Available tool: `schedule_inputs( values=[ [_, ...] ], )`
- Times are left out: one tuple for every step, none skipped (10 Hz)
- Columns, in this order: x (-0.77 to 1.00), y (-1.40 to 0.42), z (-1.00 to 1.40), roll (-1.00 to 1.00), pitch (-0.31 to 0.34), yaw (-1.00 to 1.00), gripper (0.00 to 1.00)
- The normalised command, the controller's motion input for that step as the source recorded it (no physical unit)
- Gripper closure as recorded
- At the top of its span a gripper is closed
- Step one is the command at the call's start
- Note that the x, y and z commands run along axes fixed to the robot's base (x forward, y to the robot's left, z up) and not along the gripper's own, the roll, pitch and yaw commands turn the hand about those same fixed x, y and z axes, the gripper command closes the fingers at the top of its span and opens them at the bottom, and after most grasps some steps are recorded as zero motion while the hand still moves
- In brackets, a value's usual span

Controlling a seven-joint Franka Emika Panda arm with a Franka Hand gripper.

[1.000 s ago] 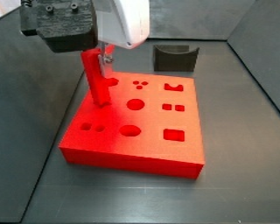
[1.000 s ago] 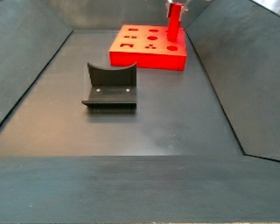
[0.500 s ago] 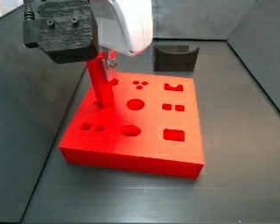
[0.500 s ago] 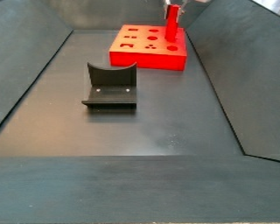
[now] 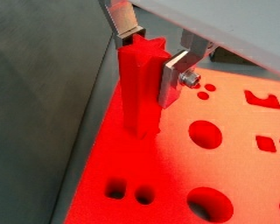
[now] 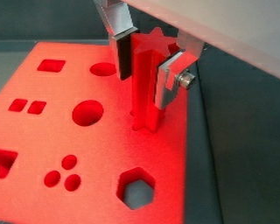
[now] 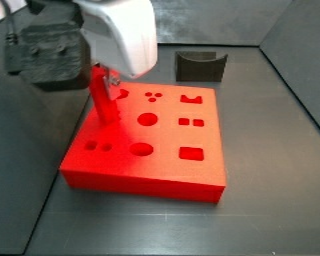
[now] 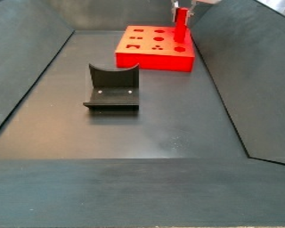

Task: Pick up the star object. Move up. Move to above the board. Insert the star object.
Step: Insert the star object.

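The star object (image 5: 136,87), a tall red prism with a star-shaped top, stands upright with its lower end in a hole near the edge of the board (image 5: 236,157). Both wrist views show my gripper (image 6: 146,74) shut on the peg's upper part, one silver finger (image 5: 174,72) on each side. In a side view the star object (image 7: 101,102) rises near the middle of the board's (image 7: 163,165) left edge under the gripper (image 7: 105,76). From the opposite side, the star object (image 8: 178,25) stands on the board's (image 8: 151,55) right end.
A dark grey U-shaped holder (image 7: 199,66) stands on the floor behind the board; it also shows as the holder (image 8: 111,86) near the middle of the bin. Dark sloping walls enclose the floor. The board's top has round, square and hexagonal holes (image 6: 136,188).
The gripper has shifted left with the star object still between its fingers. The board has slid a little the same way in both side views.
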Motion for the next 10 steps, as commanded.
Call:
schedule_inputs(
  values=[
    [0.05, -0.1, -0.94, 0.08, -0.151, 0.0, 1.0],
    [0.11, -0.03, -0.98, 0.14, -0.059, 0.03, 1.0],
    [0.15, -0.05, -1.0, 0.07, -0.027, 0.2, 1.0],
    [0.16, -0.09, -1.0, 0.08, 0.0, 0.45, 1.0],
    [0.15, -0.15, -0.87, 0.09, 0.027, 0.77, 1.0],
    [0.1, -0.01, -0.89, 0.0, 0.044, 0.92, 1.0],
    [0.15, 0.0, -0.93, -0.04, 0.017, 0.9, 1.0],
    [0.21, 0.0, -0.96, -0.11, 0.0, 0.85, 1.0],
    [0.33, 0.03, -0.98, -0.11, 0.0, 0.72, 1.0],
    [0.38, 0.07, -0.98, -0.08, 0.0, 0.66, 1.0]
  ],
)
